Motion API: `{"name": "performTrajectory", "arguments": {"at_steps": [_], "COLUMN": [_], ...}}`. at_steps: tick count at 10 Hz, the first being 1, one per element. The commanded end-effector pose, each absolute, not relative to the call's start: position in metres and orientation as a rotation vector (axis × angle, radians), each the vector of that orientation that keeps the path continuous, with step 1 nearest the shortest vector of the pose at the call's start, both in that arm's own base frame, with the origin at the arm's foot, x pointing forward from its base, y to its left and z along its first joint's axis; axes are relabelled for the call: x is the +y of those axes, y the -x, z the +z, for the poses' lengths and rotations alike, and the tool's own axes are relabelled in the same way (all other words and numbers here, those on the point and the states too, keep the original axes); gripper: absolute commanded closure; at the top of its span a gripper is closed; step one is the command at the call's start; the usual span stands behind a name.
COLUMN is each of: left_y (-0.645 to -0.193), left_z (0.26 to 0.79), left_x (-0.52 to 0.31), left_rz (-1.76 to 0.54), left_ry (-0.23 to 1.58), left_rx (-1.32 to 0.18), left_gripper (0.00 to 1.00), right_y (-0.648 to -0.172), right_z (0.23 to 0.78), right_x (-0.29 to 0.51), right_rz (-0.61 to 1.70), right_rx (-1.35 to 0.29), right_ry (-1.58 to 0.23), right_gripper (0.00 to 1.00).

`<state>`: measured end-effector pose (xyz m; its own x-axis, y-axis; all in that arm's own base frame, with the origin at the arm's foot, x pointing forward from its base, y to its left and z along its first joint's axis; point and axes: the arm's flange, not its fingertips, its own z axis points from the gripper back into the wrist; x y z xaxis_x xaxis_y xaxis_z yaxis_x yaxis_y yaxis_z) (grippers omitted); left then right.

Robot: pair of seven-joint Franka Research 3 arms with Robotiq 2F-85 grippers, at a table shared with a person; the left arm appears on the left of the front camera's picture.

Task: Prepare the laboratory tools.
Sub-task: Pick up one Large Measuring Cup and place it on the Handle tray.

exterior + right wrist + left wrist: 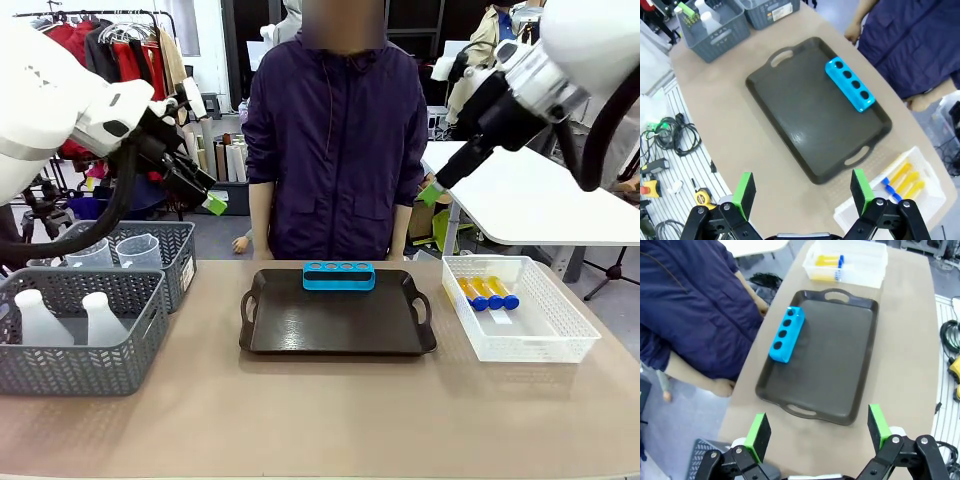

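On the tray (330, 325), at its far edge, the blue rack (339, 275) stands empty, holes up; capped tubes (487, 292) lie in the white basket (540, 350) right of it, flasks (60, 318) and beakers (125, 252) in grey baskets (80, 370) left. The left gripper (817, 427) and right gripper (802, 190) hang high, jaws apart, empty. Risk: tubes lie flat, touching; a pinch may catch two or roll one. Light rack could tip under off-centre insertion.

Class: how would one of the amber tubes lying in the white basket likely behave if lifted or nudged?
The amber tubes are round and lie on their sides, so a nudged one would probably roll until the white mesh basket wall stops it. Small and slim, they are likely light. Their smooth sides might slip in a grip.
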<state>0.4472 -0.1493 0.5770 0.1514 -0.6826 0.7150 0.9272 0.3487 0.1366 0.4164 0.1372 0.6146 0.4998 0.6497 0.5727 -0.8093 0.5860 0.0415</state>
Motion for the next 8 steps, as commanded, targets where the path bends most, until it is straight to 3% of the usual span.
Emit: {"name": "performTrajectory", "arguments": {"at_steps": [1, 8], "left_y": [-0.456, -0.456], "left_z": [0.583, 0.629], "left_x": [-0.144, -0.151], "left_rz": [-1.202, -1.145], "left_ry": [0.409, 0.467], "left_rx": [-0.822, -0.802], "left_gripper": [0.0, 0.0], "right_y": [-0.422, -0.431], "right_z": [0.626, 0.649], "right_x": [0.124, 0.086], "right_rz": [0.942, 0.958], "right_rx": [-0.576, -0.715], "right_ry": [-0.322, -0.271], "right_gripper": [0.0, 0.0]}}
